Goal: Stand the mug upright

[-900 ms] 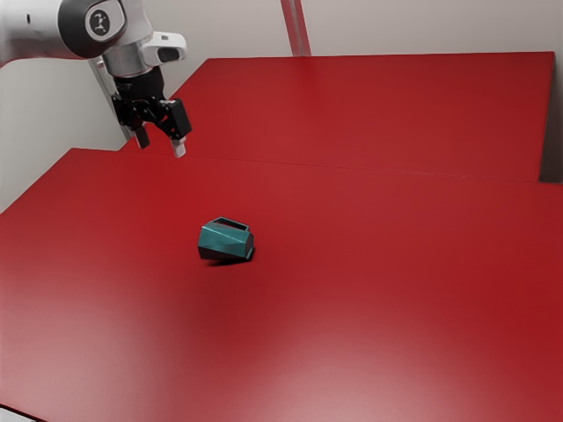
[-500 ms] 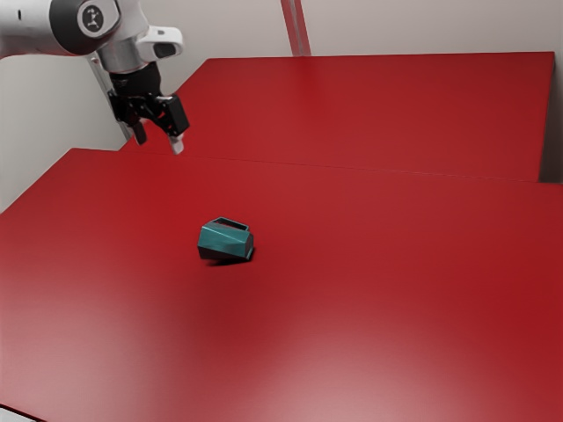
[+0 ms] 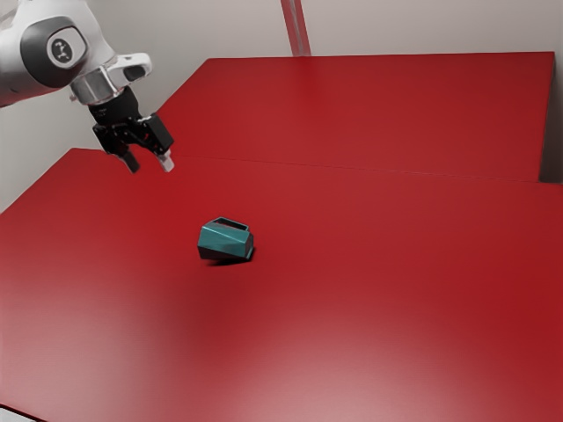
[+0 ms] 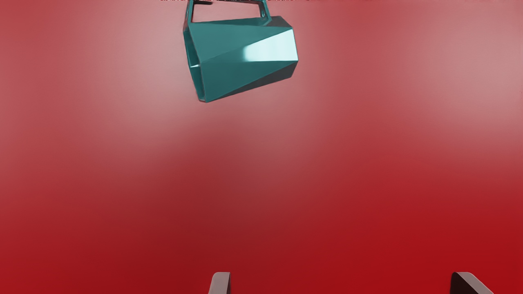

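Red and glossy, the bench stretches out below pale grey walls, with a red strip running up behind its far edge. On it lies the mug, a faceted teal one, tipped onto its side, with a dark shadow beneath it. Through its mouth I can see a narrow band of teal inner wall; what lies deeper I cannot tell. Its handle is on the side away from my fingertips. My white arm comes in from the exterior view's upper left and bends downward at the wrist, the black claw slanting down and a little toward the exterior view's right. The claw hangs above the bench, well apart from the mug, on its exterior-view left side. It is released, its two fingers spread wide with bare space between them.
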`<state>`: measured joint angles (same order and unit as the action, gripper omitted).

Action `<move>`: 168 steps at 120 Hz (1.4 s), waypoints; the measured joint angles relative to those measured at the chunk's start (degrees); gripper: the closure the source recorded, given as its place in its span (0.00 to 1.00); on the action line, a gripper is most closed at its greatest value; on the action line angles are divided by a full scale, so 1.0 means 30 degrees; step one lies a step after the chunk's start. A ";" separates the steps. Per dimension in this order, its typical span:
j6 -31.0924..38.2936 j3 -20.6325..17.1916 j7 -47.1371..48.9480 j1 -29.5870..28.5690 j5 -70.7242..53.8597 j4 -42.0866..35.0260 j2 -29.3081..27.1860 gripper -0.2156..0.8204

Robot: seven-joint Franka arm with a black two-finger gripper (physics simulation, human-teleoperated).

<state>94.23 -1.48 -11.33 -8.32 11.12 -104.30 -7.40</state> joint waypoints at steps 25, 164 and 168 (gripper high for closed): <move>0.2175 0.0787 -0.1726 -0.0435 0.3060 -0.2393 -0.0209 0.23; 0.5333 0.1530 -1.6086 -0.4194 1.7765 -0.7349 0.4101 0.23; 0.5231 0.1539 -1.6435 -0.4155 1.8008 -0.7345 0.4298 0.23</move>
<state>109.92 3.13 -60.63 -20.78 65.15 -126.33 5.49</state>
